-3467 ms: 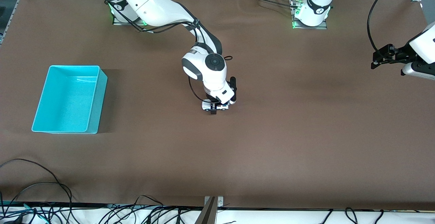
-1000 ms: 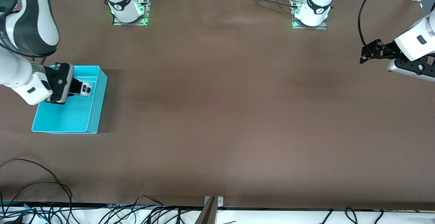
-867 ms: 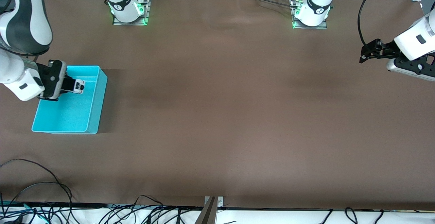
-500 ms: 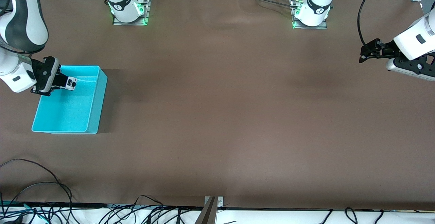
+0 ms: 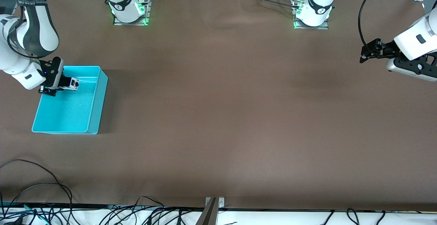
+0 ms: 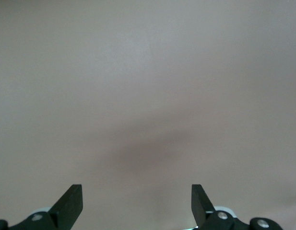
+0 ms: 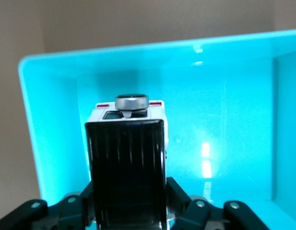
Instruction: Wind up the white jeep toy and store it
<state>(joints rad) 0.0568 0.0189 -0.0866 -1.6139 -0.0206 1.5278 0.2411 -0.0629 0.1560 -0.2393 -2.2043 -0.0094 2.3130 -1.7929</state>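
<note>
Cyan bin (image 5: pixel 97 92) sits at right arm's end of table; its walls ring the right gripper (image 5: pixel 70 83) and held white jeep toy (image 5: pixel 74 83). Left gripper (image 5: pixel 364 55) waits over bare brown table (image 5: pixel 222 115), well apart.

The table (image 5: pixel 218 115) is showing a matt brown covering, like paper or thin felt, smooth but for faint ripples near the edge where the arm bases are standing. The cyan bin (image 5: pixel 97 98) is looking like moulded plastic, its walls glossy and throwing back bright glints in the right wrist view, its floor finely speckled. The white jeep toy (image 7: pixel 128 115) is appearing as smooth white plastic with a shiny metallic disc on top. The right gripper (image 5: pixel 70 83) is gripping it with fingers (image 7: pixel 126 167) of matt black plastic. The left gripper (image 6: pixel 136 203) is presenting matt black fingers. The arm shells are gleaming white, glossy plastic with dark bands.
</note>
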